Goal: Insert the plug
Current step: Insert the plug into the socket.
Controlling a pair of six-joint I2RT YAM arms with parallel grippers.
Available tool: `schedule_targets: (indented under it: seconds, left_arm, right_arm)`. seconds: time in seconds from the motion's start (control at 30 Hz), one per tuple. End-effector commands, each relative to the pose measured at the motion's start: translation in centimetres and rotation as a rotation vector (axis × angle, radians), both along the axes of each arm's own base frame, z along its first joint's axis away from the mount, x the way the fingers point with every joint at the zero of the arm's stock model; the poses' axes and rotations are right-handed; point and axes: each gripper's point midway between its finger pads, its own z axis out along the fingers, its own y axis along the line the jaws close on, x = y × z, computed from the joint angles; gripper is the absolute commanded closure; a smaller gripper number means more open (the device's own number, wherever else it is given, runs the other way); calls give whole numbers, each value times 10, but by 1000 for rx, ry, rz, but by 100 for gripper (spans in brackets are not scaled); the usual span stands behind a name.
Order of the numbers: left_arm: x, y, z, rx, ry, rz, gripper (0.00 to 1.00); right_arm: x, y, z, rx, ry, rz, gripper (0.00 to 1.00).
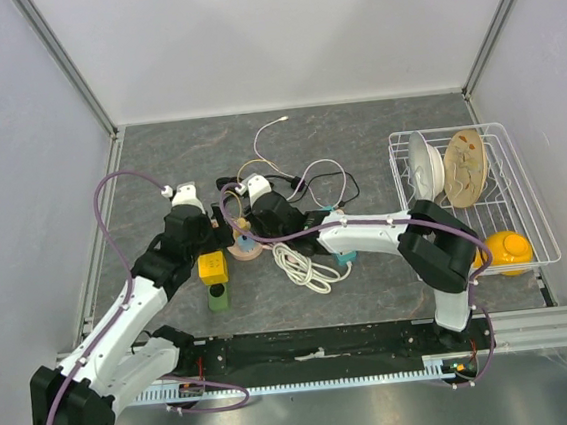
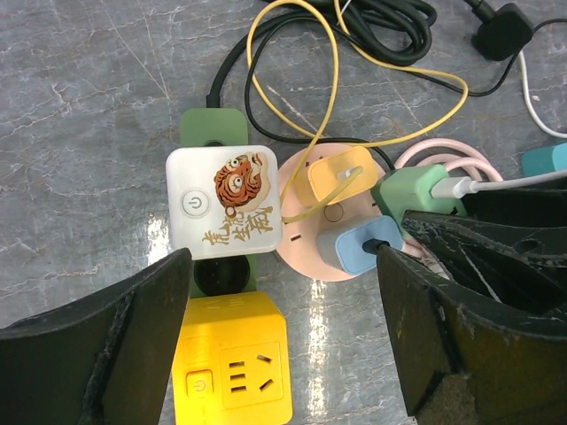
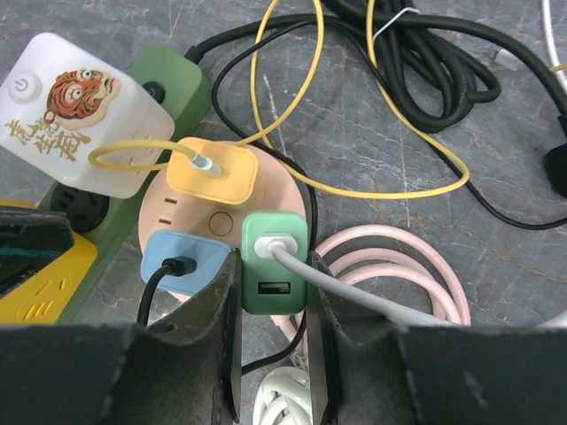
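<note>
Green plug [image 3: 275, 261]: sitting on the pink hub [image 3: 221, 217] beside the blue plug [image 3: 182, 257] and yellow plug [image 3: 217, 168], roughly mid-table [image 1: 159, 174], a bit left of centre.
Done: plug looks in or right at its socket. Can't tell if it's fully home tbh.
Left: I'd guess a firm push down, then let go.
Right gripper [image 3: 273, 274]: pinched narrow on the green plug's sides, white cable [image 3: 354, 297] trailing out.
Right arm: stretched over from the near right edge, wrist facing down.
Left gripper [image 2: 283, 266]: wide open, holding nothing, hovering over the strip [image 2: 213, 128] and hub.
Left arm: reaching in from the near left corner.
</note>
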Motion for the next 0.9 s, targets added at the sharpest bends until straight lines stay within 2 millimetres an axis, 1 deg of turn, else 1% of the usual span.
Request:
schedule_targets:
  seconds: [0.0,0.2,0.47,0.67,0.73,0.87]
  left_arm:
    - [9,3,13,33,-37,5,10]
    - [8,3,13,20,-36,10,10]
    - [6,3,14,9,-43,11,9]
    - [4,5,15,11,-45,12,10]
    - [4,5,15,11,-45,12,9]
    - [2,6,14,12,-42,12,10]
  right_arm:
    - [13,6,14,26,-79,-51,100]
    - [14,3,2,-3,-70,-73,100]
    - [4,9,-8,-16,-37,-45,100]
    - [0,15,0,-42,-37,-38,100]
    - [-1,8,-5,-80,-27,-56,100]
    - [0,6,-7,-104,-21,-66,100]
